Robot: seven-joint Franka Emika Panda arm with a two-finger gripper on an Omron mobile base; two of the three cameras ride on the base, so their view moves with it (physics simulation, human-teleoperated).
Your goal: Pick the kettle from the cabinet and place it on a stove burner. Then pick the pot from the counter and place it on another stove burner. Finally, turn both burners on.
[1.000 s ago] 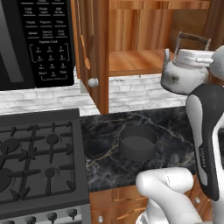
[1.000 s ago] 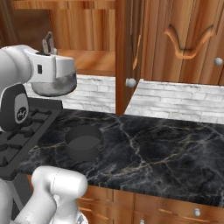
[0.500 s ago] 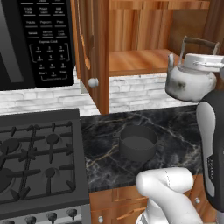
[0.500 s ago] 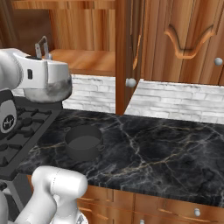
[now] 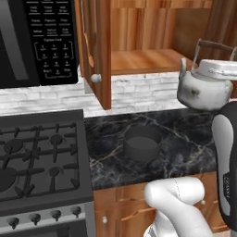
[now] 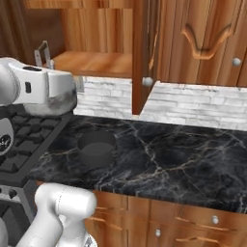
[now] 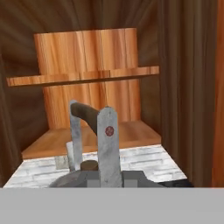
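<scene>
Left base view has the small silvery-white metal kettle (image 5: 205,85) aloft outside the reddish-brown wooden cabinet (image 5: 139,41) — gripper (image 7: 98,131) clamped on its arched handle — needing carriage leftward to a black stove burner (image 5: 56,139).

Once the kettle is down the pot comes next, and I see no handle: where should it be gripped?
Grip the pot by its rim, coming down from above, one of the jaws inside the wall and one outside. It stands upright and open on the counter, with straight low walls and no lid, so the wall is probably the only part thin enough to pinch.
</scene>
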